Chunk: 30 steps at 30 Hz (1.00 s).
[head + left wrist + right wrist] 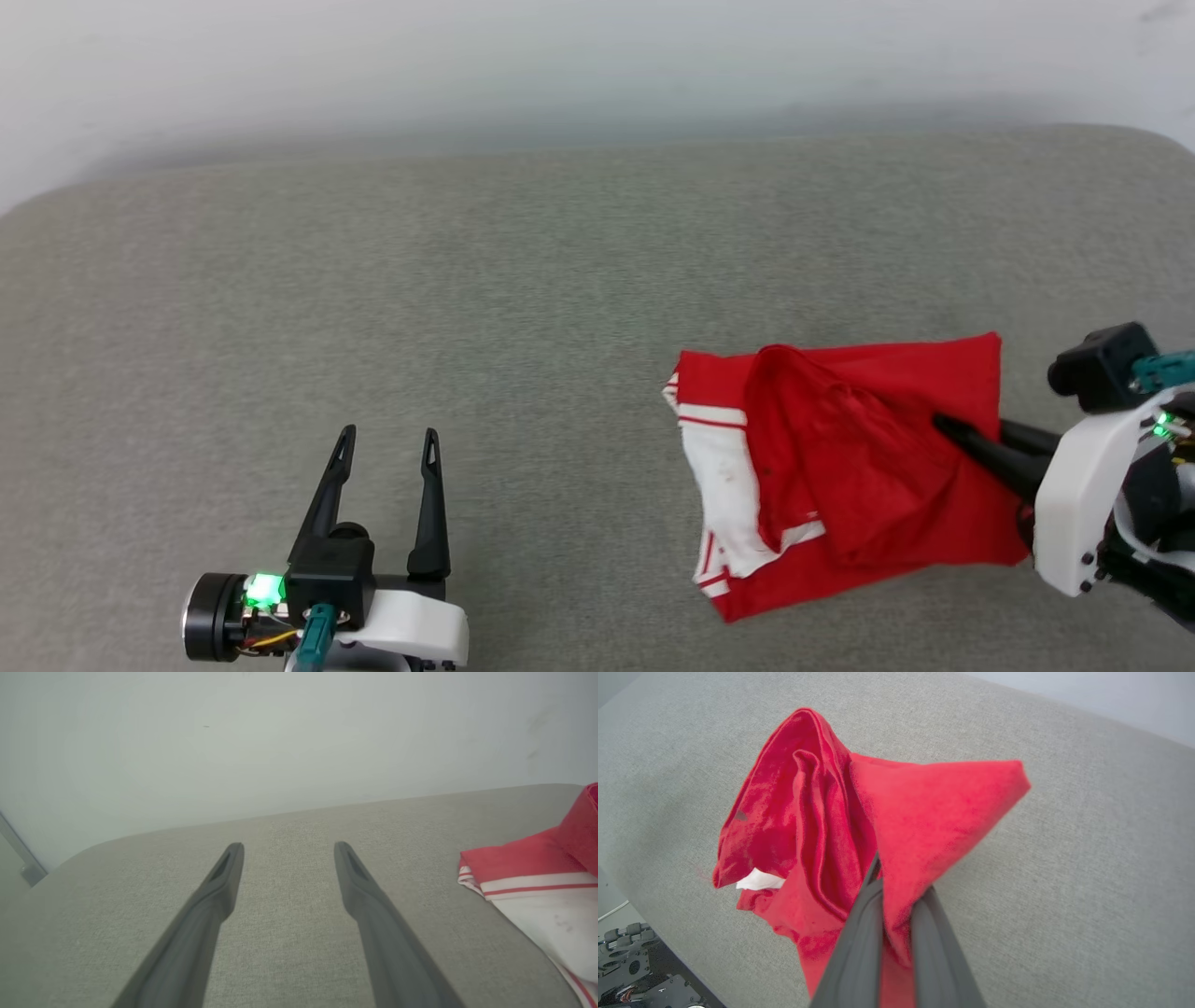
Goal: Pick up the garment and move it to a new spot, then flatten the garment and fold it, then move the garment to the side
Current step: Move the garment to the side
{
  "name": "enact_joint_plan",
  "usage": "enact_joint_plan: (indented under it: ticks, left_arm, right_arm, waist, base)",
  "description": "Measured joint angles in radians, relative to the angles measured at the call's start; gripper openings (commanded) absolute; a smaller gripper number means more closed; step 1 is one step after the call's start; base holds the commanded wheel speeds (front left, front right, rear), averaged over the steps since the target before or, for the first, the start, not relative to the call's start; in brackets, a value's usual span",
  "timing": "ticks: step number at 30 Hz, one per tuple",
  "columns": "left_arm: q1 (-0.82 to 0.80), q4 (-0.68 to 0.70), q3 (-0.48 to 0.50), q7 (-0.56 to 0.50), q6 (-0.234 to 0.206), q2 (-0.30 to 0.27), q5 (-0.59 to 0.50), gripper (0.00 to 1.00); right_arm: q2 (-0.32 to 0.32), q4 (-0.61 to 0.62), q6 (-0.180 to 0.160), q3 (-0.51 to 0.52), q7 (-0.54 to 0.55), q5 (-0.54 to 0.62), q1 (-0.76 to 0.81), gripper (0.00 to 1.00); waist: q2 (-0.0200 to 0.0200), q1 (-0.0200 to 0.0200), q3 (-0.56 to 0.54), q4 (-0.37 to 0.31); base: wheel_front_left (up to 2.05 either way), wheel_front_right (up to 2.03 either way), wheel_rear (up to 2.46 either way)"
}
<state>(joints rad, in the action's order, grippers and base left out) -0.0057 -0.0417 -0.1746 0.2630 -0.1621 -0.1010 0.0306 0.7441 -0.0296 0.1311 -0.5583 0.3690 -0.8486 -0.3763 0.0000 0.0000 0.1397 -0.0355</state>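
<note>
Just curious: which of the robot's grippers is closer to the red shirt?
Right. The right gripper is shut on a fold of the garment; the left gripper stands open over the grey surface, well off to the garment's left.

Our left gripper [389, 431] has two long black tapered fingers [429, 504] with slotted tips, a black block [331, 569], a green light [263, 589], a teal plug [317, 627] and thin yellow wires [271, 639]; our right gripper [943, 427] wears a white shell [1074, 504] with small dark screws [1086, 558]
</note>
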Motion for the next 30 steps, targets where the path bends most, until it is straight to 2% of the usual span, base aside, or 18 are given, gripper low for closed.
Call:
enact_joint_plan:
  ticks: [7, 13, 21, 24, 30]
  left_arm:
    - [-0.012, 0.007, 0.003, 0.000, 0.001, 0.006, -0.009, 1.00]
    - [-0.032, 0.016, 0.009, 0.000, 0.001, 0.004, -0.018, 1.00]
    - [-0.100, 0.042, 0.007, 0.000, 0.006, -0.014, -0.033, 1.00]
    - [-0.129, 0.052, 0.002, 0.000, 0.009, -0.018, -0.037, 1.00]
    - [-0.176, 0.079, -0.011, 0.000, 0.008, -0.023, -0.044, 1.00]
  right_arm:
    - [0.055, 0.031, 0.000, 0.038, 0.001, 0.011, -0.019, 0.00]
    - [0.072, 0.014, 0.000, 0.076, -0.005, -0.003, -0.034, 0.00]
    - [0.164, -0.109, 0.000, 0.119, -0.026, 0.047, -0.111, 0.00]
    - [0.210, -0.178, 0.000, 0.130, -0.030, 0.081, -0.141, 0.00]
    - [0.260, -0.333, 0.000, 0.184, -0.044, 0.122, -0.191, 0.00]
  waist:
    - [0.0000, 0.0000, 0.016, -0.089]
    - [0.0000, 0.0000, 0.055, -0.127]
    - [0.0000, 0.0001, 0.152, -0.127]
    - [0.0000, 0.0001, 0.196, -0.116]
    - [0.0000, 0.0001, 0.277, -0.083]
  base:
    - [0.00, 0.00, 0.00]
    - [0.00, 0.00, 0.00]
    - [0.00, 0.00, 0.00]
    - [0.00, 0.00, 0.00]
    - [0.00, 0.00, 0.00]
